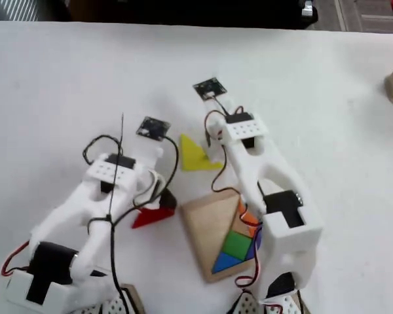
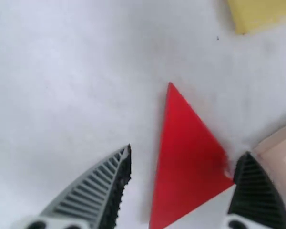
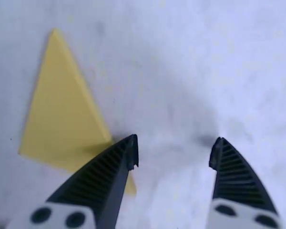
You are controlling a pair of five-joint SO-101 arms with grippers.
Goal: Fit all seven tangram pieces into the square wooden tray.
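Your square wooden tray lies on the white table close to the edge where the arms are mounted, turned at an angle to that edge. Inside it you have an orange piece, a green piece, a blue piece and a sliver of purple piece, all packed against one side and partly hidden under the right arm; the other half is bare wood.

The red triangle piece lies flat on the table just beside the tray. Your left gripper straddles it with its fingers spread wide, one at a corner of the piece.

The yellow triangle piece lies farther from that edge. Your right gripper is spread wide beside it, with one finger overlapping its corner.
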